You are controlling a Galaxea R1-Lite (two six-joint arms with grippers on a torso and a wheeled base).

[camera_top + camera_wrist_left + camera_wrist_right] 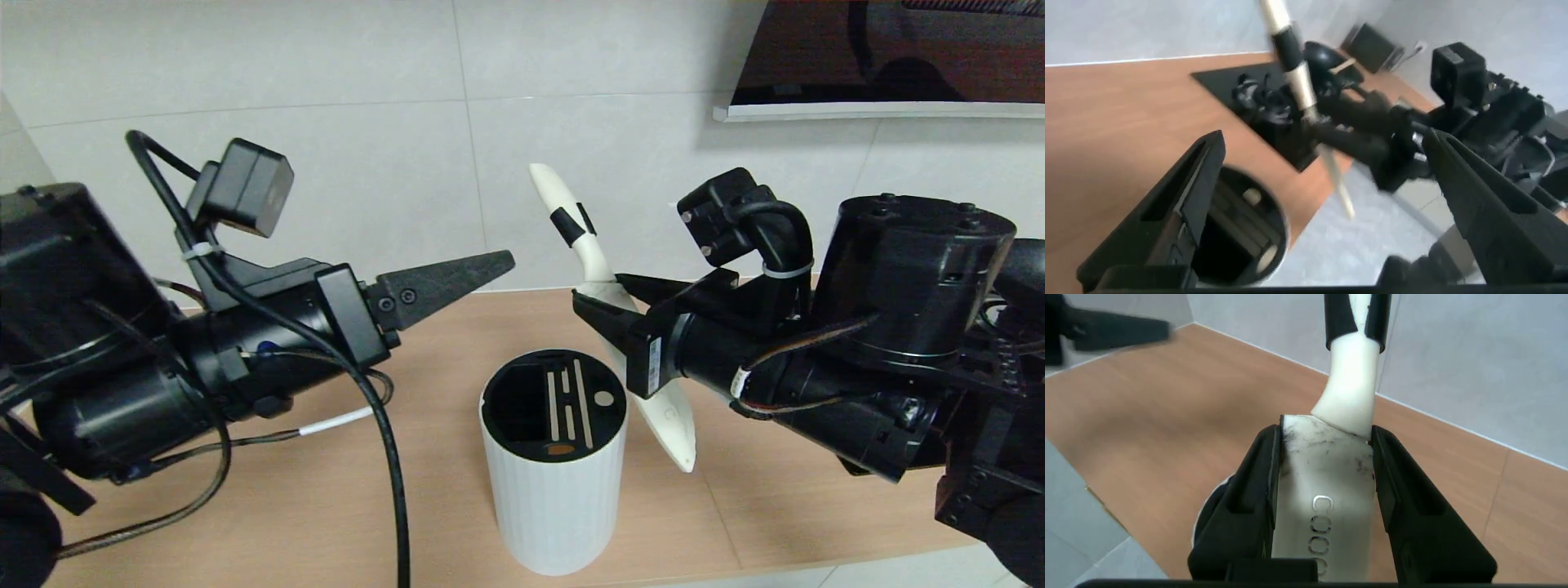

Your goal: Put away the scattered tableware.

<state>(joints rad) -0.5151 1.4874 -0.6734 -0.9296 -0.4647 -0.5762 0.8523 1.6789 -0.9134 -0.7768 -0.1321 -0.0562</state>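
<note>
Fingers of right gripper (pixel 1327 439) clamp knife (pixel 671 416) at blade, seemingly stiff, light, slick; left gripper (pixel 1323 140) spread wide, empty.

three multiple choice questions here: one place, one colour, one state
1. Where does the white holder stand? A on the wooden table B on the floor C on a shelf
2. What colour is the band on the handle of the white utensil? A red B black C green
3. The right gripper is A open and empty B shut on the white utensil C resting on the table
Answers: 1 A, its base sits on the tabletop; 2 B, the band looks black; 3 B, its fingers clamp the broad part.
</note>
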